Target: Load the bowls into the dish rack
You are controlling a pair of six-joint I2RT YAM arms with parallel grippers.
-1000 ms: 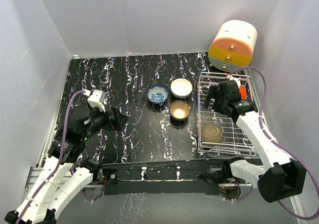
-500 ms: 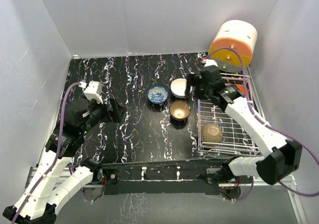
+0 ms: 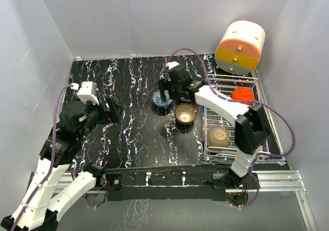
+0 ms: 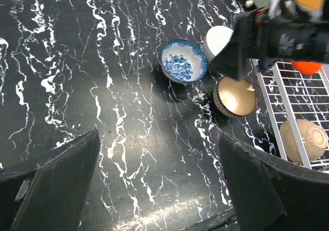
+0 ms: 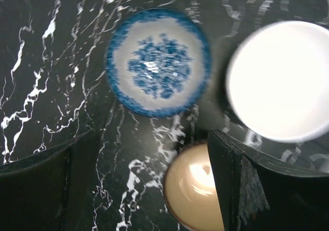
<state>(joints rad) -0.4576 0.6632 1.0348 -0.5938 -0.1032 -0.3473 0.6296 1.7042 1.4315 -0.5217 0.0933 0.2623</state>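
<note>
We see the right gripper (image 3: 165, 90) reached far across the black, white-veined marble table (image 3: 128, 87), hanging above the three bowls that stand outside the rack. In its wrist view its two dark fingers (image 5: 36, 190) stand wide apart with only the table and bowl rims between them, so this claw is open and holds nothing.

Just beyond the fingers lies the small round blue-and-white patterned bowl (image 5: 158, 61), upright on the table. The plain white round bowl (image 5: 280, 79) is close at its right (blurred in this view). The tan-gold bowl with a dark brown outside (image 5: 195, 190) sits just nearer, partly behind the right finger. From above, the arm hides the white bowl and part of the blue-and-white one.

The rectangular silver wire dish rack (image 3: 206, 113) sits at the table's right side. In it we find the round red bowl (image 3: 241, 94) in the far part and the tan bowl (image 3: 218, 137) in the near part, its outside and foot ring showing.

The left gripper (image 3: 110, 110) hangs over the left of the table, well apart from the bowls. Its fingers (image 4: 51, 185) are spread wide and empty.

Beyond the rack's far end stands the orange-and-cream drum-shaped box (image 3: 240, 46).
</note>
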